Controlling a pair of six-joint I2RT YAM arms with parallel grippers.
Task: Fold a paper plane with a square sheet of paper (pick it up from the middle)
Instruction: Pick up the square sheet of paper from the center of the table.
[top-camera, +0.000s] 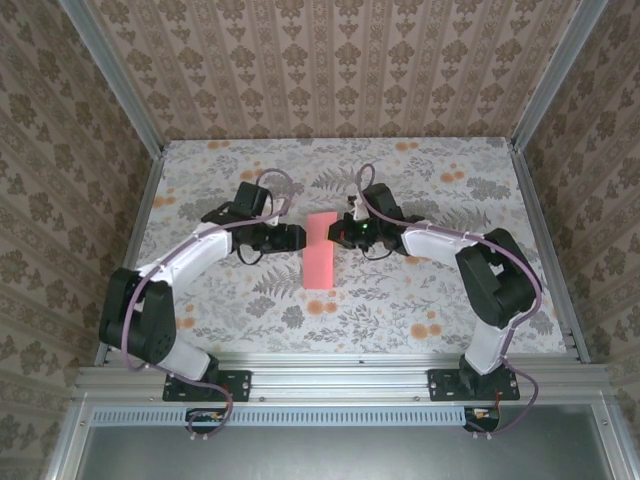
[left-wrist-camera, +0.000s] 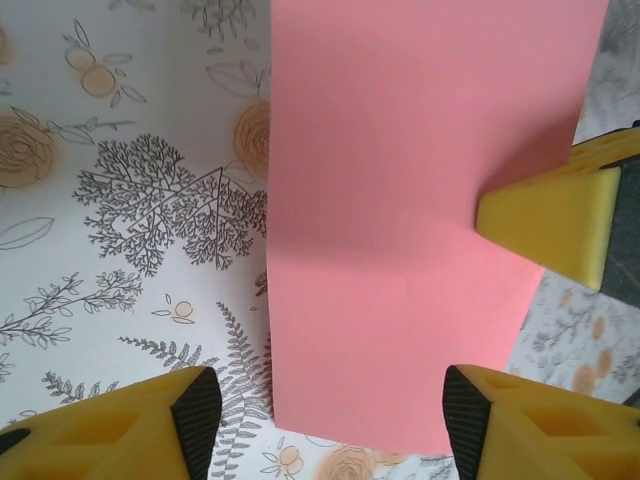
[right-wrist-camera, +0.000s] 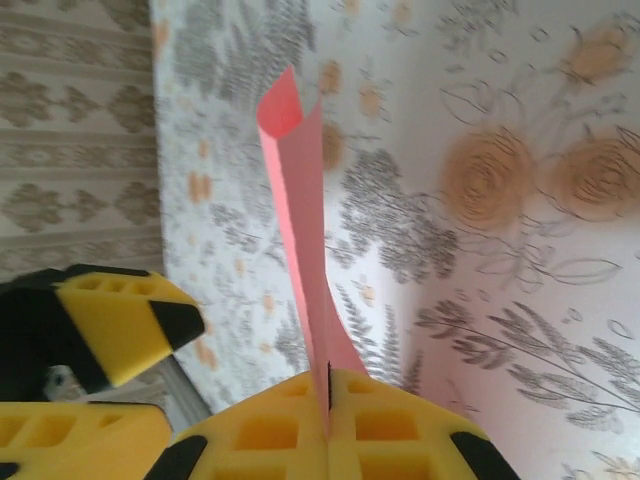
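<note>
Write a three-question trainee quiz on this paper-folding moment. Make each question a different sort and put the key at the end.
1. True or false: the right jaws are shut on the pink paper.
2. The left jaws are: A) open, with the paper beyond their tips; B) shut on the paper; C) shut on nothing.
3. Fill in: the table cover is printed with grey leaves and ____ flowers.
Key: 1 true; 2 A; 3 orange.
</note>
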